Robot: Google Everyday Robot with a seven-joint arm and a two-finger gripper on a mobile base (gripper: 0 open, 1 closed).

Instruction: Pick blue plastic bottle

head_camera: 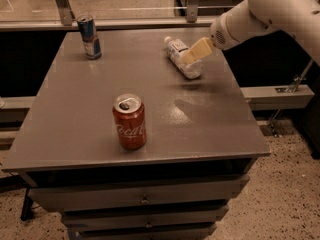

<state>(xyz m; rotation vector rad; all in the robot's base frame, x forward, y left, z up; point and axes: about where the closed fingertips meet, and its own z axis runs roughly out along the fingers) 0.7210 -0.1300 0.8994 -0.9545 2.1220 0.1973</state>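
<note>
Nearest me, a red cola can [129, 121] stood upright on the grey table [210, 129]. Farther off, toward the right, the blue plastic bottle [178, 54] lay on its side, white cap pointing away. It looked light, thin-walled and smooth, likely to roll or squash, so I judged a hold across its middle best. My gripper [197, 51] hung just over it; whether it was apart, together or touching, I could not tell. Far left stood a slim blue-and-silver can [89, 36].

A red cola can [129, 121] stands upright near the tabletop [210, 124] front; a slim blue-and-silver can [91, 36] stands at the far left.
</note>
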